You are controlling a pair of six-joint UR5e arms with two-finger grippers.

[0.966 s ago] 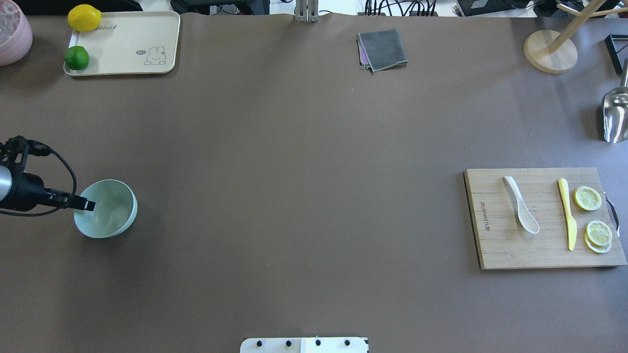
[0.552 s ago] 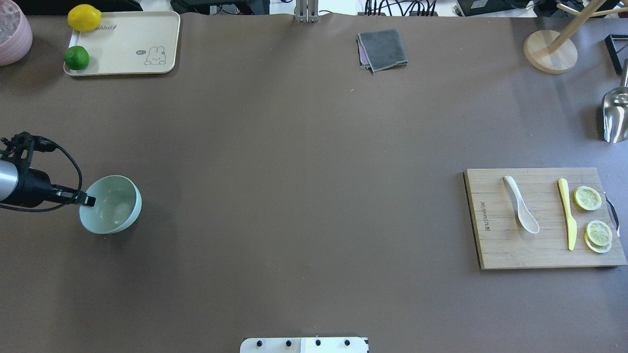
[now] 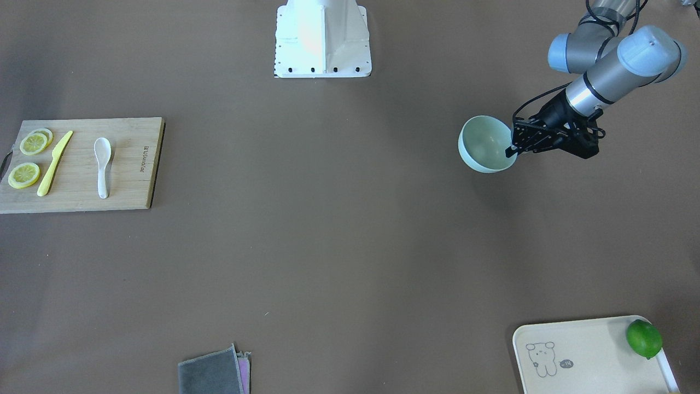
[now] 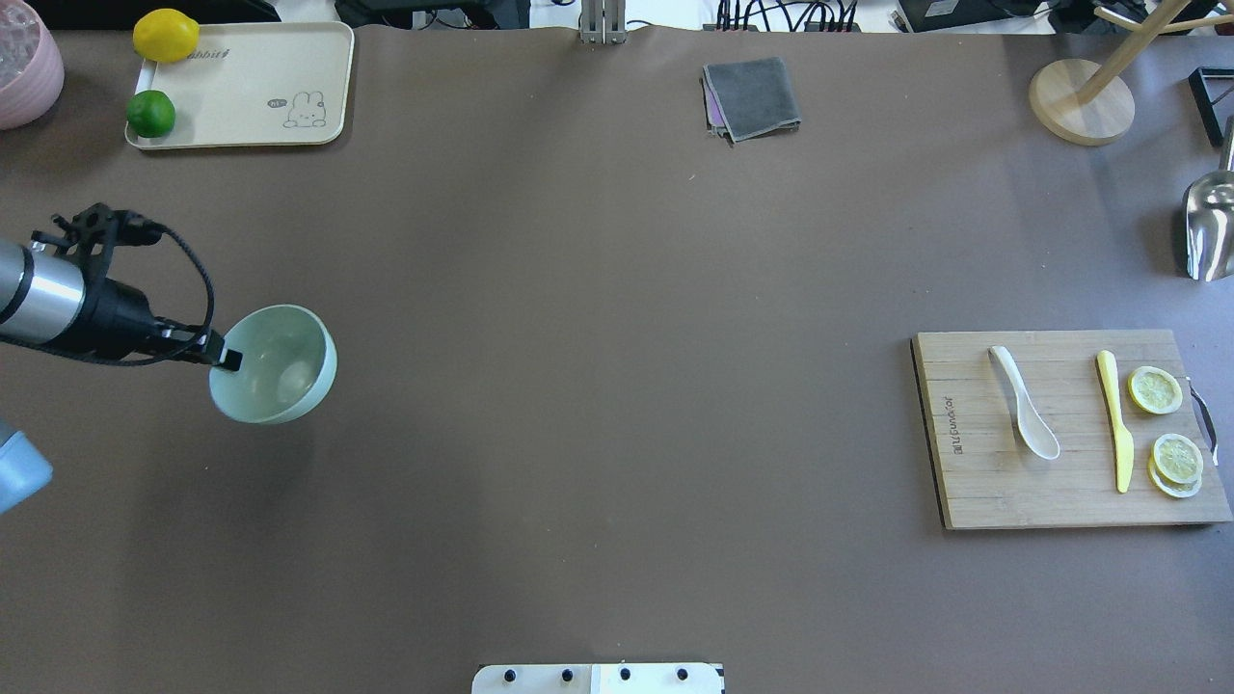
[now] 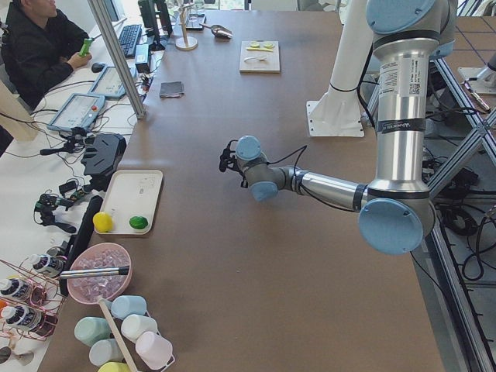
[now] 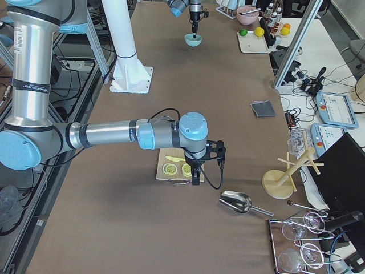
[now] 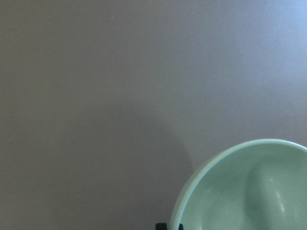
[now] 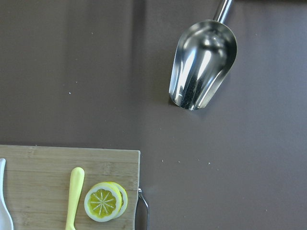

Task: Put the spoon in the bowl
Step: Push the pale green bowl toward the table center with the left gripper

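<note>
The white spoon (image 4: 1024, 414) lies on a wooden cutting board (image 4: 974, 482) at the right, next to a yellow knife (image 4: 1115, 419); it also shows in the front view (image 3: 102, 164). The mint-green bowl (image 4: 284, 371) hangs above the table at the left, tilted. My left gripper (image 4: 229, 359) is shut on the bowl's rim (image 3: 481, 145); the left wrist view shows the bowl's empty inside (image 7: 249, 191). My right gripper (image 6: 195, 177) hovers over the board's outer end; I cannot tell whether it is open or shut.
Lemon slices (image 4: 1166, 424) lie on the board. A metal scoop (image 4: 1210, 226) and a wooden stand (image 4: 1080, 101) are at the far right. A cream tray (image 4: 251, 87) with a lemon and a lime is at the far left, and a grey cloth (image 4: 752, 96) at the back.
My left gripper has carried the bowl to the right and a little farther from the robot, higher off the table. The spoon and board have not moved.
</note>
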